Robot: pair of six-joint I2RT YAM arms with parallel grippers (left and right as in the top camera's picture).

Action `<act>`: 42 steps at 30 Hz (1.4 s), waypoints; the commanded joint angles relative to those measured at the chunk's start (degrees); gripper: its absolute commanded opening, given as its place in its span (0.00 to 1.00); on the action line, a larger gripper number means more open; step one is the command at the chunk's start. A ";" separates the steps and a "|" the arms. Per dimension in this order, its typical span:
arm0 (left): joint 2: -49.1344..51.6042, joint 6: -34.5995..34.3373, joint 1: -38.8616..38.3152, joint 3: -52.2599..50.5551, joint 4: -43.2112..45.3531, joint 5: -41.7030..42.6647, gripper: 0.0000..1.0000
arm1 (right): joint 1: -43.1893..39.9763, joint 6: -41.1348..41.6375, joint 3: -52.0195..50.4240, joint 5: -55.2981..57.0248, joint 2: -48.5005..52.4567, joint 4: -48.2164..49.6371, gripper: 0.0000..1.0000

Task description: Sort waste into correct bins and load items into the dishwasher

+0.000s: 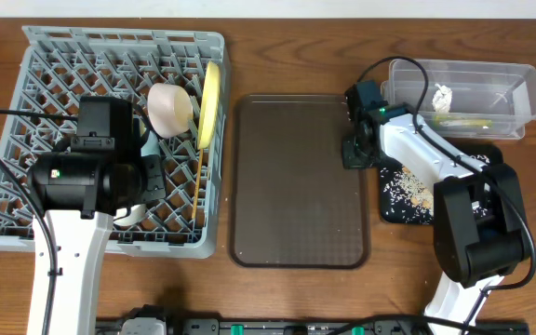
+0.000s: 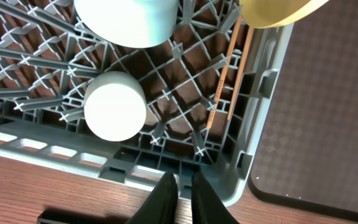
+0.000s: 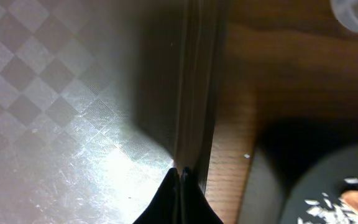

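The grey dishwasher rack (image 1: 26,200) holds a cream-white bowl (image 1: 168,109), an upright yellow plate (image 1: 210,102) and the chopsticks (image 1: 200,181). In the left wrist view the light blue bowl (image 2: 129,22), the white cup (image 2: 114,106) and the chopsticks (image 2: 229,74) sit among the pegs. My left gripper (image 2: 183,180) hangs shut and empty above the rack's near wall (image 2: 129,168). My right gripper (image 3: 180,174) is shut, its tips at the brown tray's rim (image 3: 194,93). The clear tub (image 1: 519,88) holds a white tissue (image 1: 442,96) and the wrapper (image 1: 459,123). Rice scraps (image 1: 406,186) lie in the black tray (image 1: 394,216).
The brown serving tray (image 1: 296,181) lies between the rack and the bins. My right arm (image 1: 417,149) reaches over the black tray. My left arm (image 1: 82,177) covers the rack's front middle. Bare wooden table (image 1: 296,56) shows behind the tray.
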 commanded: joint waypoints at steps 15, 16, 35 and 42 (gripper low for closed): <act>-0.07 0.28 0.24 -0.55 -0.13 -0.48 0.12 | -1.07 1.42 0.33 6.71 0.92 -0.98 0.03; -0.07 0.28 0.24 -0.55 -0.13 -0.48 0.12 | -1.16 1.42 0.37 6.64 0.92 -0.98 0.02; 2.40 0.35 -0.24 -0.55 12.98 12.24 0.82 | -9.33 -1.84 3.63 -4.92 -21.20 -1.62 0.84; 7.85 4.24 -1.70 -0.55 6.95 12.07 0.86 | -18.25 -1.86 3.58 -11.58 -22.82 -9.09 0.99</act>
